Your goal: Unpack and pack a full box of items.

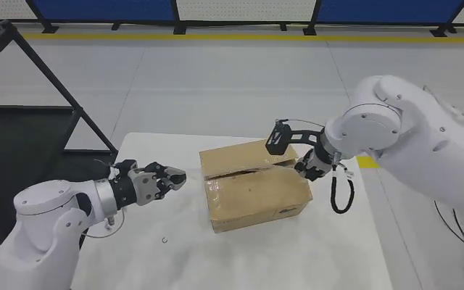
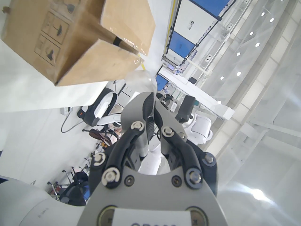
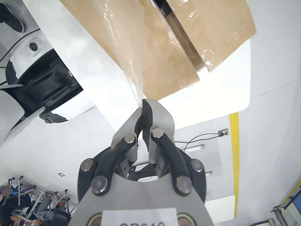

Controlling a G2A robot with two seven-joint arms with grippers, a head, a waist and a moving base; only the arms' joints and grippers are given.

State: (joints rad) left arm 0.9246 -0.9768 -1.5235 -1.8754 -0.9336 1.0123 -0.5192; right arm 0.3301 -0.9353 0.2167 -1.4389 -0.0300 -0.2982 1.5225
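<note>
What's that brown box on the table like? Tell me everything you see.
The cardboard box is brown, sitting flat on the white table. Its two top flaps lie almost shut, with a dark gap between them. Handling symbols mark one side. A strip of clear tape runs from its top to the right gripper, which pinches it. The left gripper pinches clear film by the opposite end.

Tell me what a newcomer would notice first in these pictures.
A cardboard box sits in the middle of the white table, its top flaps slightly parted. The right gripper is shut on a clear tape strip running to the box; the left gripper pinches a clear scrap.
</note>
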